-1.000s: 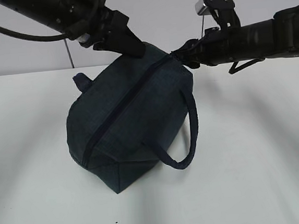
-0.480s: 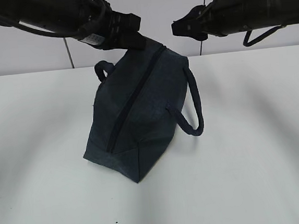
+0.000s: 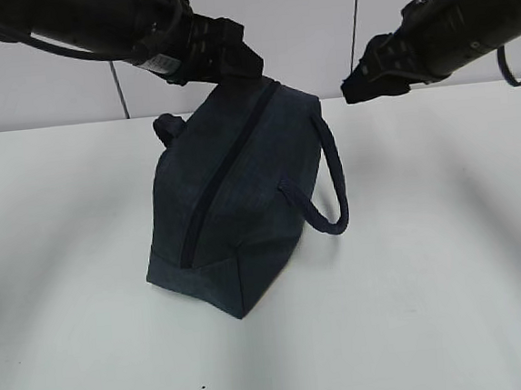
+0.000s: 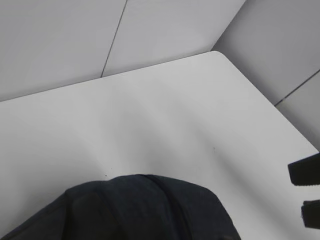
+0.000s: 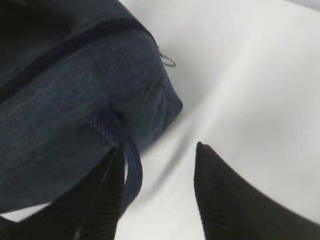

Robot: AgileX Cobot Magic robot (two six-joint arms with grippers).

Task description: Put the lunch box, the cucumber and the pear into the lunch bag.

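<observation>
The dark navy lunch bag (image 3: 233, 188) stands on the white table (image 3: 450, 270) with its long zipper (image 3: 225, 172) closed. My left gripper (image 3: 238, 65) sits at the bag's top far end; its jaws are hidden against the fabric, and the bag (image 4: 140, 210) fills the bottom left and centre of the left wrist view. My right gripper (image 3: 360, 81) hangs open in the air to the right of the bag, holding nothing. In the right wrist view its fingers (image 5: 212, 180) stand apart beside the bag (image 5: 75, 100), one next to a looped handle (image 5: 132, 165). The lunch box, cucumber and pear are out of view.
A second handle loop (image 3: 167, 126) sticks out on the bag's left. The table's rounded corner (image 4: 215, 52) meets grey wall panels. The right gripper's fingertips (image 4: 305, 172) show at the right edge of the left wrist view.
The bag, tilted and held up at both top ends a second ago, now rests on the table. The right gripper has let go and drawn back up and to the right.
</observation>
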